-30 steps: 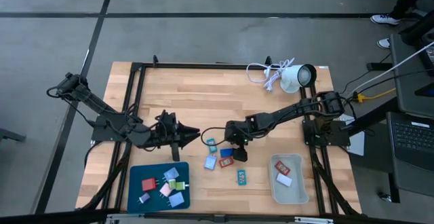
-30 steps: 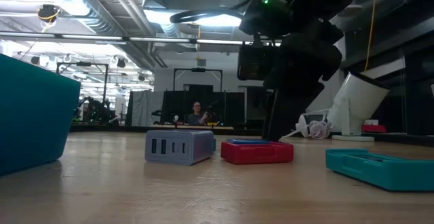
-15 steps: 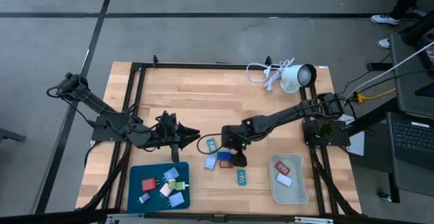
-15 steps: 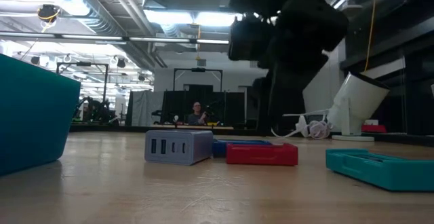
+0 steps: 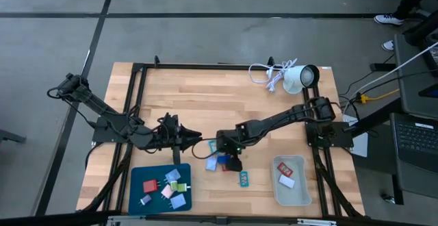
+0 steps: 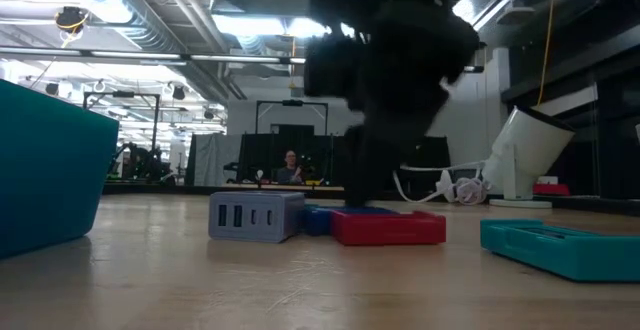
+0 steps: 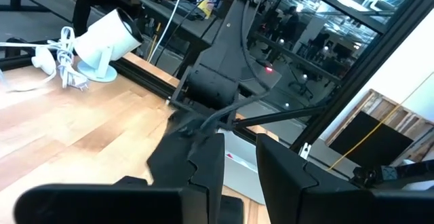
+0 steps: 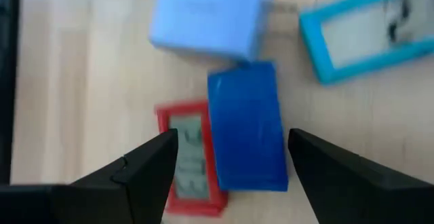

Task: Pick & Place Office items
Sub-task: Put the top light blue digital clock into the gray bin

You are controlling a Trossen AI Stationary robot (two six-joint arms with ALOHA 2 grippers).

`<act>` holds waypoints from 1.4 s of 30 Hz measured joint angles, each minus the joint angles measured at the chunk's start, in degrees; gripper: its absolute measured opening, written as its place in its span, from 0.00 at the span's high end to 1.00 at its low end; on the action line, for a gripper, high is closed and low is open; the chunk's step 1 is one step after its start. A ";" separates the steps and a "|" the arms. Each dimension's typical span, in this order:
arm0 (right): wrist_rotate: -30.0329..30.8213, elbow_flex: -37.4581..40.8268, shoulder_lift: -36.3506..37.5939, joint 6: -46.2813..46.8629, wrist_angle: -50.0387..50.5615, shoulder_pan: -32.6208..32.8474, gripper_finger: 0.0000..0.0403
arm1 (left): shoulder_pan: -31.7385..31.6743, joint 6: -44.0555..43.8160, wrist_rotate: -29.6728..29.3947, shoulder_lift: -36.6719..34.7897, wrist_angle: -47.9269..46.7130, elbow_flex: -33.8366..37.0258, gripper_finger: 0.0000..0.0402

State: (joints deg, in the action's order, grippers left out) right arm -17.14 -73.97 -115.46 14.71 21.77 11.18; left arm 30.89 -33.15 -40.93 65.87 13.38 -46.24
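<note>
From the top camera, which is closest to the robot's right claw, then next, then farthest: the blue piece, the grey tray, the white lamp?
1. blue piece, right under the right gripper.
2. grey tray, at the table's right front.
3. white lamp, at the far edge.

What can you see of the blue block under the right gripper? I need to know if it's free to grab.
The blue block is a flat, plain, plastic-looking rectangle lying on the wooden table, between the open fingers of the right gripper, which hovers over it without gripping. One long edge lies against the red piece; one short end meets the light blue charger. The teal piece lies apart.
</note>
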 joint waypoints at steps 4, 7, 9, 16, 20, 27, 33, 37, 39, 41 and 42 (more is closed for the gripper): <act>0.97 -1.36 0.18 -0.16 -0.13 -0.63 0.29 | 0.00 -0.01 0.02 0.00 -0.03 0.00 0.81; 2.40 -1.36 -0.93 -0.10 0.12 -1.01 0.30 | 0.00 -0.04 0.01 0.00 -0.13 0.00 0.81; 1.03 -1.36 -1.96 0.31 0.34 -1.19 0.32 | 0.00 -0.15 0.03 0.00 -0.18 0.00 0.80; -1.79 -1.58 -3.52 1.12 -1.28 -0.51 0.36 | 0.00 -0.15 0.13 0.00 -0.43 0.00 0.80; -2.46 -1.51 -3.66 1.51 -2.31 -0.76 0.36 | 0.00 0.30 0.13 0.01 -0.43 0.00 0.80; -5.48 -1.42 -3.52 6.29 -2.75 -2.15 0.36 | 0.00 0.02 0.13 0.01 -0.43 0.00 0.81; -5.13 -1.18 0.23 14.67 -0.03 -2.98 0.36 | 0.00 -0.02 0.11 0.00 -0.38 0.00 0.80; -1.01 -1.23 0.72 24.12 -0.67 -3.93 0.36 | 0.02 1.88 -2.93 0.00 -0.68 0.00 0.80; 1.02 -1.25 0.72 27.02 -2.63 -4.49 0.36 | 0.23 3.19 -9.70 -1.24 -4.15 0.00 0.79; 2.86 -1.25 0.72 29.27 -4.17 -4.83 0.36 | 0.66 2.87 -16.01 -4.33 -8.75 0.00 0.78; 4.03 -1.25 0.72 30.55 -4.78 -5.02 0.36 | 0.74 2.63 -16.98 -6.50 -10.78 0.00 0.77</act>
State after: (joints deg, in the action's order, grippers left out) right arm -13.10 -75.22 -114.74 45.25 17.00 6.16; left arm 31.64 -30.52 -57.91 59.37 2.60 -46.24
